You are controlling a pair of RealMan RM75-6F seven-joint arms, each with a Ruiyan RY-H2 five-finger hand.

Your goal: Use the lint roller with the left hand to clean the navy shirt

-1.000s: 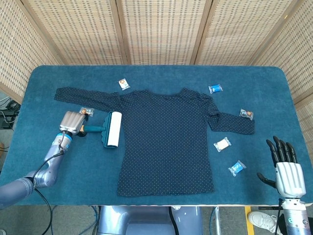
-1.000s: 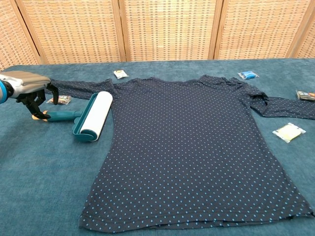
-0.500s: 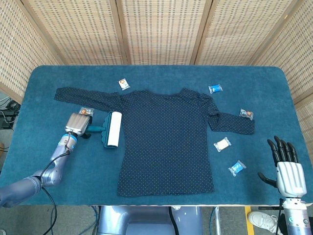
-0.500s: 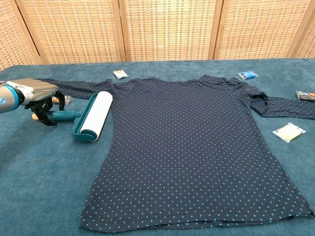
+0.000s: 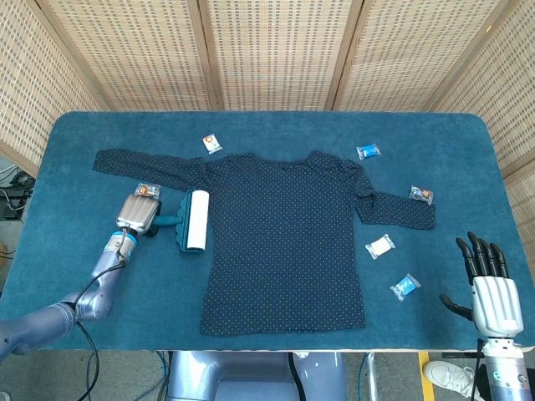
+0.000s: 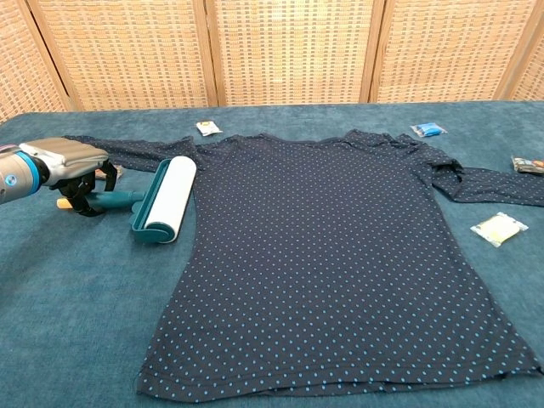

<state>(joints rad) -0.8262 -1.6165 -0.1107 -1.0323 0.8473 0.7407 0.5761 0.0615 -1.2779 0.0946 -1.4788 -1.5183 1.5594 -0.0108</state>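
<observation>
The navy dotted shirt (image 5: 284,242) (image 6: 340,246) lies spread flat on the blue table, sleeves out to both sides. Just left of its body lies the lint roller (image 5: 195,219) (image 6: 167,197), a white roll in a teal frame, its teal handle pointing left. My left hand (image 5: 140,214) (image 6: 68,166) sits over that handle with its dark fingers curled down around it. At the table's front right corner my right hand (image 5: 489,284) stands with fingers spread and nothing in it, well away from the shirt; the chest view does not show it.
Several small packets lie around the shirt: a white one (image 5: 212,144) near the collar, one (image 5: 148,190) by my left hand, blue ones (image 5: 368,152) (image 5: 405,286), and a pale one (image 5: 379,246) (image 6: 499,228) under the right sleeve. Wicker screens stand behind the table.
My left hand has come in to the right and lowered onto the roller's handle, fingers closing around it. The roller has shifted slightly right. The right hand has not moved.
</observation>
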